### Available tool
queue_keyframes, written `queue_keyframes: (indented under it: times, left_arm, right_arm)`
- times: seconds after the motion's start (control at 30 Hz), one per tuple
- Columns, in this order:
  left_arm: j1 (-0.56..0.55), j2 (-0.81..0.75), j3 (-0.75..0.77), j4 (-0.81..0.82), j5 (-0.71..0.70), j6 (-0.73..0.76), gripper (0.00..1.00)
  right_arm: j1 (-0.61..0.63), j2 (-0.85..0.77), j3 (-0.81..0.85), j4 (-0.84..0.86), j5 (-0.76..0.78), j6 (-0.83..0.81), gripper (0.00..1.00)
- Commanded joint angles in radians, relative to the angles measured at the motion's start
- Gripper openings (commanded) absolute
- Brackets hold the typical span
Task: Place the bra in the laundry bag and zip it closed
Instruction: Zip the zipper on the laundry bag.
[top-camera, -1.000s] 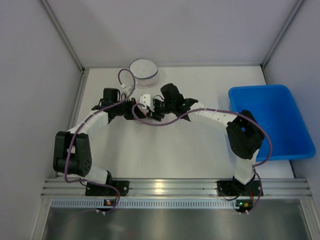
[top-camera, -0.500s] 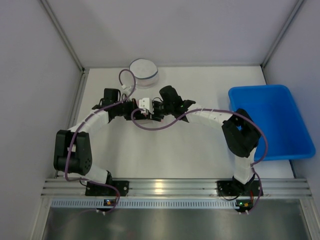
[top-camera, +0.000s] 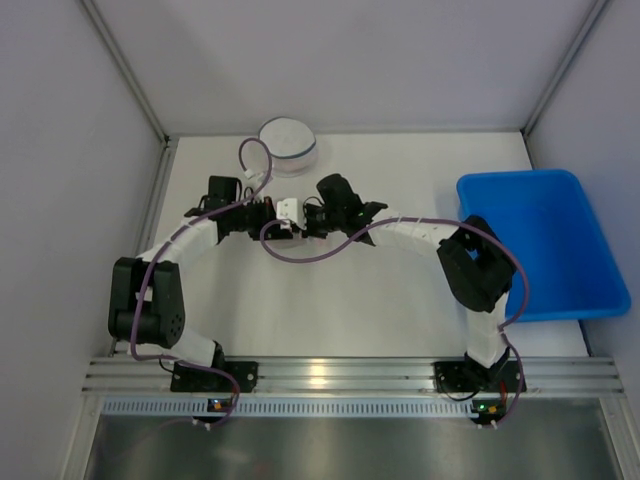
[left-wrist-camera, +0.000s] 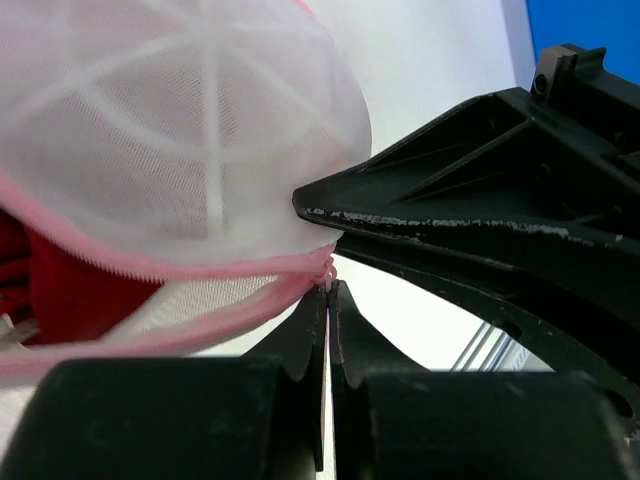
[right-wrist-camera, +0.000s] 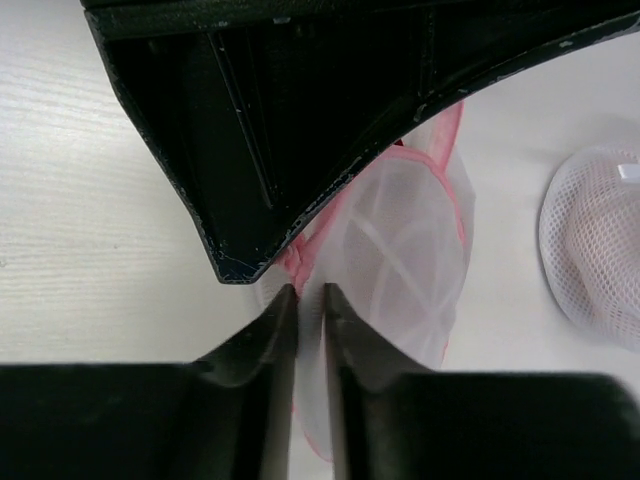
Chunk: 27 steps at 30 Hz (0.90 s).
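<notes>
Near edge: both arms are bolted to the rail and bend inward so their wrists meet over the middle of the bench (top-camera: 350, 300). Judged a two-handed zip job, one side anchoring and one pulling.

Left gripper (left-wrist-camera: 328, 288): fingers pressed flat together, nipping the pink zip seam (left-wrist-camera: 150, 268) at the end where it runs out of the mesh. Judged to be the anchor, keeping the tape taut so a slider has something to run against.

Right gripper (right-wrist-camera: 305, 292): comes in from the opposite side, nose to nose with the left. Its fingers (right-wrist-camera: 265, 330) are drawn nearly together with a thin slit between them, tips at the pink end of the same seam. Cannot tell whether they pinch the zip pull or only bracket it; the pull is too small to make out.

Laundry bag (top-camera: 290, 210): small white mesh dome with pink trim, between the two grippers. Cannot tell whether it is resting on the bench or lifted.

Bra (left-wrist-camera: 55, 290): red fabric showing through the gap in the seam, inside the bag. Placing looks done; the zip is not closed, as the slit gapes in the left wrist view.

Risk: if the right fingers miss the pull, they close on mesh and drag the whole bag.

Farther out: blue tub (top-camera: 545, 250) at right, well apart. Round white mesh pouch (top-camera: 288, 140) near the back wall, beyond both grippers, untouched
</notes>
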Motion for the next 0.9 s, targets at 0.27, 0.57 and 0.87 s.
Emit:
queue_keyframes:
  times: [0.27,0.57,0.87]
  left_arm:
    - [0.088,-0.011,0.049,-0.124,0.027,0.086,0.00]
    - [0.205,0.018,0.090,-0.200,0.065,0.225,0.00]
    - [0.101,-0.017,0.095,-0.200,0.100,0.176,0.00]
  right_arm:
    - [-0.030,-0.048,-0.045,0.047,0.005,-0.073,0.00]
    - [-0.116,-0.080,-0.038,-0.009,-0.009,-0.145,0.17]
    - [-0.080,-0.138,0.019,-0.068,-0.099,-0.038,0.49]
